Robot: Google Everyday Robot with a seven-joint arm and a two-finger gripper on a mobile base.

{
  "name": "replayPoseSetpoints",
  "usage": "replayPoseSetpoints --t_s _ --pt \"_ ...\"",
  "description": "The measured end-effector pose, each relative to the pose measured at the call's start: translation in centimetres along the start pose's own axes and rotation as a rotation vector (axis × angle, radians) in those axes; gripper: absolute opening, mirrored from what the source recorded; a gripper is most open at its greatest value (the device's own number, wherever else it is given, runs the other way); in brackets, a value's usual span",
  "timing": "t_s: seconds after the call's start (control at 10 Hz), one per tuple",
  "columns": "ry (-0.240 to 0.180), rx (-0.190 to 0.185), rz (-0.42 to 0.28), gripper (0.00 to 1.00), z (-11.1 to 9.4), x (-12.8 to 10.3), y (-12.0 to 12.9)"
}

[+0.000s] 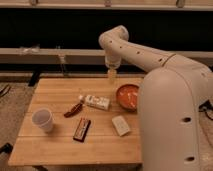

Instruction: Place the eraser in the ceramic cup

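The eraser (82, 129), a flat dark block with reddish-brown stripes, lies on the wooden table (55, 95) near the front middle. The ceramic cup (42, 120), small and white, stands upright to the eraser's left near the table's left edge. My gripper (112, 75) hangs from the white arm above the far edge of the table, well behind and to the right of the eraser and far from the cup. It holds nothing that I can see.
A white box with a label (96, 102) lies mid-table, with a small red object (73, 110) to its left. An orange bowl (128, 96) sits at the right. A pale beige block (120, 125) lies in front of the bowl. My white arm body (175, 120) fills the right side.
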Motion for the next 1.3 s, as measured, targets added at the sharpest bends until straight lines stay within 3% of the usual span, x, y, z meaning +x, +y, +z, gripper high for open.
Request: replayPoseSetpoints --t_s 0.3,0.5,0.7,1.1,1.3 --pt "-0.056 0.018 -0.286 0.8 -0.9 -6.3 5.4" --pt "-0.088 -0.001 -0.459 0.8 -0.7 -9.3 10.5" --pt "-0.094 -0.038 -0.603 0.8 0.3 -10.7 14.9" --pt "-0.07 -0.095 -0.778 0.8 3.3 -11.5 19.9" --pt "-0.08 -0.093 -0.827 0.8 4.4 -12.4 21.4"
